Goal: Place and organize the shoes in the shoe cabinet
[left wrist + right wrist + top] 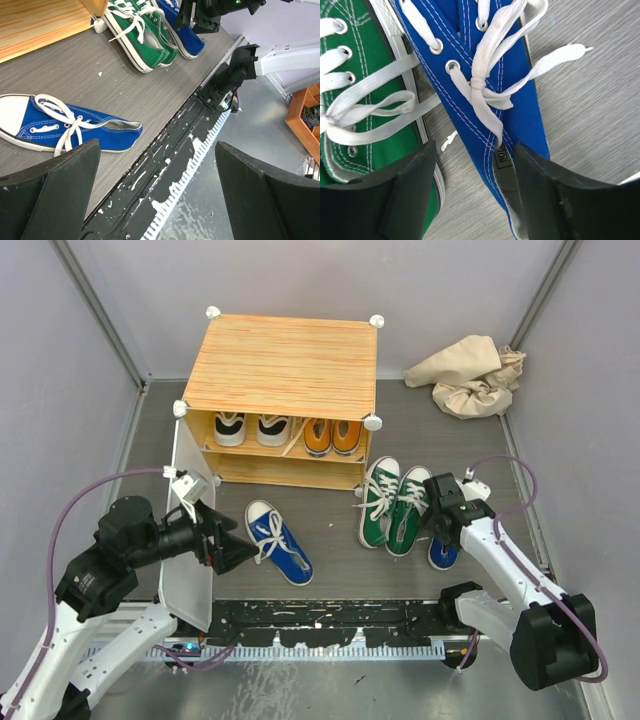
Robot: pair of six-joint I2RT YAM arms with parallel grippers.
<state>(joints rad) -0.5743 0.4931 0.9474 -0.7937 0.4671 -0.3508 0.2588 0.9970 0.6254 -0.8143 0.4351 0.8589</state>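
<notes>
The shoe cabinet (283,365) stands at the back, its white door (188,540) swung open on the left. A white-and-black pair (250,428) and an orange pair (333,436) sit on its shelf. The green pair (393,505) stands on the floor in front. One blue shoe (278,540) lies left of it, just right of my open, empty left gripper (235,548); in the left wrist view that shoe (65,127) lies beyond the left finger. My right gripper (475,195) is open low over the second blue shoe (470,60), its jaws astride the shoe's side wall beside a green shoe (365,100).
A crumpled beige cloth bag (470,375) lies at the back right. A black scuffed rail (330,625) runs along the near edge between the arm bases. Grey walls close in the left and right sides.
</notes>
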